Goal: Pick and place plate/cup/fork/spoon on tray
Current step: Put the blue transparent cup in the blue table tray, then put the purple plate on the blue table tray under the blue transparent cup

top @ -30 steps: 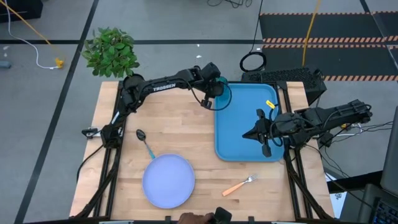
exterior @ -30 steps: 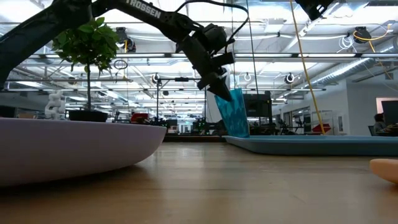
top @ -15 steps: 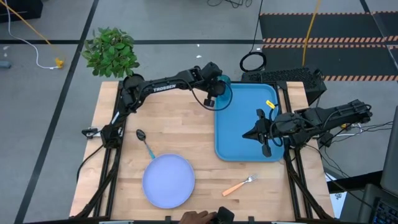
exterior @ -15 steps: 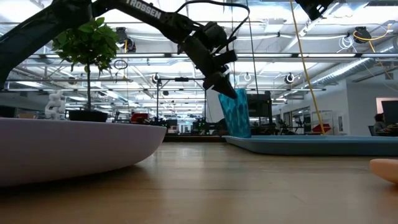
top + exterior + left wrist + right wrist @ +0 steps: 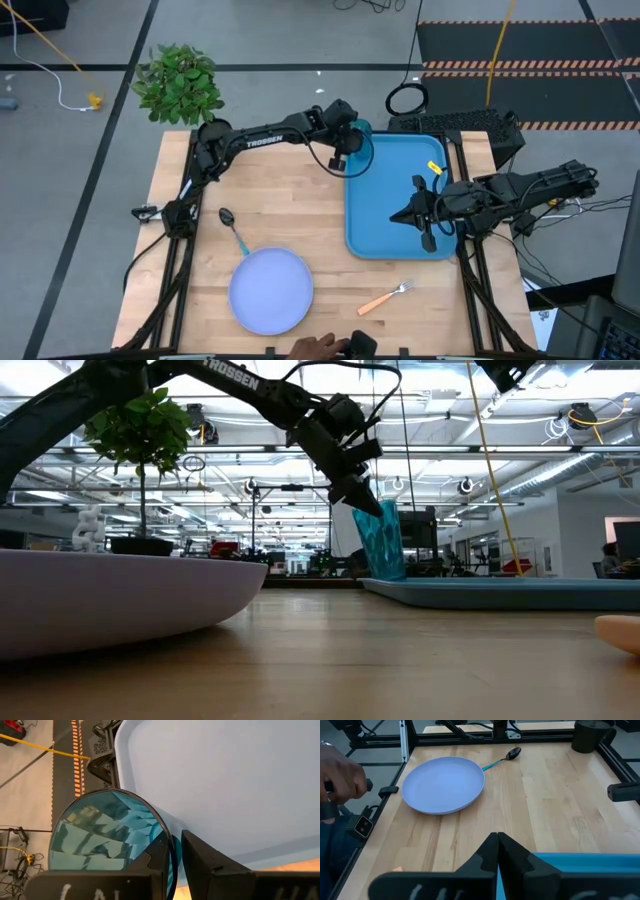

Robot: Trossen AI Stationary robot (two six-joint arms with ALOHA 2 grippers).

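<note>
You have the wooden desk (image 5: 300,210) with the blue tray (image 5: 395,225) lying on its right half. The lavender-blue plate (image 5: 271,290) sits near the desk's front edge, well apart from the tray. Your left tool (image 5: 352,158) is clamped on the rim of the teal cup (image 5: 358,150), holding it tilted over the tray's far left corner. Your right tool (image 5: 428,240) hangs over the tray's right side, fingers together, holding nothing. The spoon (image 5: 233,230) lies just behind the plate; the fork (image 5: 385,296) lies in front of the tray.
</note>
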